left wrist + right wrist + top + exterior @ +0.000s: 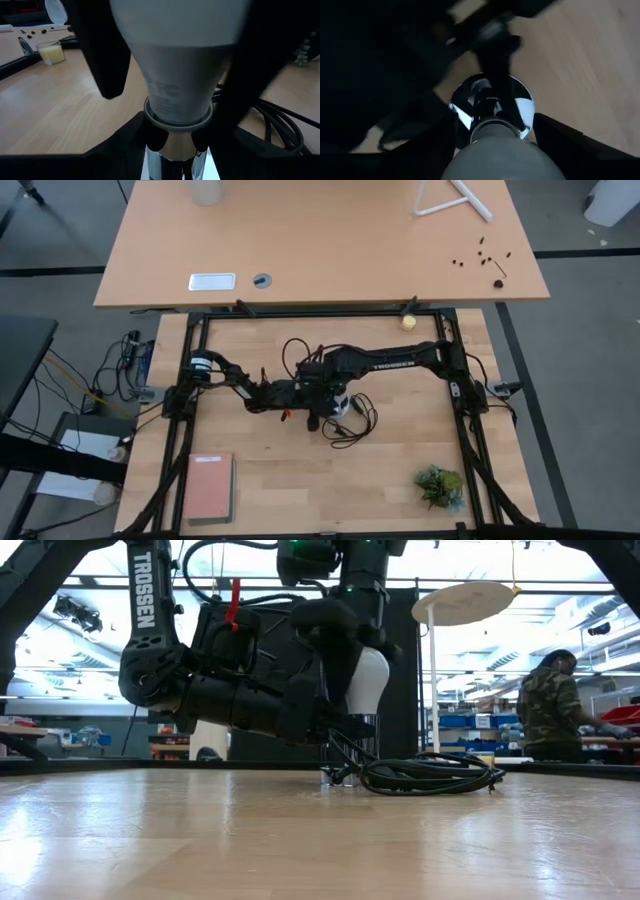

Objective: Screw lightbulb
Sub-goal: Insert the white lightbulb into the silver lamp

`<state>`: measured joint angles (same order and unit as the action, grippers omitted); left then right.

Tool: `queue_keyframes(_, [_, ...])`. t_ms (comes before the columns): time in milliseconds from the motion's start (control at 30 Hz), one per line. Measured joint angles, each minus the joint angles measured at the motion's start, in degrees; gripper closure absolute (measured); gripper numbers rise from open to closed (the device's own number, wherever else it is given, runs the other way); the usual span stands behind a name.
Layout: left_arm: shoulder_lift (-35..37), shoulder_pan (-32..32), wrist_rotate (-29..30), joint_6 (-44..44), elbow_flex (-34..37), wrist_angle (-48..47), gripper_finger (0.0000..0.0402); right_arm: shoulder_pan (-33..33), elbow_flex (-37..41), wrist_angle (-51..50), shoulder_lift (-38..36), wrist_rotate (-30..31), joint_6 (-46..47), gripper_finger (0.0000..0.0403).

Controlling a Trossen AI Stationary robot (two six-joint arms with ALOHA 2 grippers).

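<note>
The white lightbulb (180, 55) stands upright at the table's middle, its narrow base in a chrome socket (169, 160). The socket's round silver disc (520, 107) rests on the wood, and a black cord (430, 775) coils beside it. My right gripper (335, 395) hangs over the bulb, pointing down, shut on it; in the low view the lightbulb (370, 680) shows between its fingers. My left gripper (310, 405) reaches in level from the table's left and is shut on the socket below the bulb. My left gripper pinches the socket's chrome stem (167, 157) between its two fingers, just under the bulb's neck. The fingers (150, 140) lie level, coming from the table's left. The socket stands upright on its disc on the table. My right gripper has the bulb's wide upper part (132, 55) between its two fingers (107, 55), one on each side. The fingers come from above and point down. The bulb stands upright with its base in the socket.
A yellowish candle in a glass stands by the frame's far rail. A red book (210, 485) lies at the near left, a small green plant (440, 485) at the near right. Black frame rails (470, 430) border the board. A person (555, 705) stands in the room behind.
</note>
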<state>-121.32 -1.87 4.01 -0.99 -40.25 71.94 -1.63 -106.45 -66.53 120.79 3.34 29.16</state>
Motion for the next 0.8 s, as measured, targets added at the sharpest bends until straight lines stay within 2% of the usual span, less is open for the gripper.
queue_keyframes(200, [0.0, -0.02, -0.02, 0.22, 0.0, 0.09, 0.0211, -0.73, 0.0, -0.69, 0.0, 0.86, 14.46, 0.0144])
queue_keyframes(333, [-0.02, -0.02, -0.2, 0.53, 0.0, 0.17, 0.0211, -1.49, -0.01, -1.55, 0.0, 0.89, 19.71, 0.0134])
queue_keyframes(800, [0.01, -0.06, -0.78, 1.22, 0.08, 0.26, 0.0211, -3.69, -7.59, -2.97, -0.07, -3.79, 12.33, 0.0126])
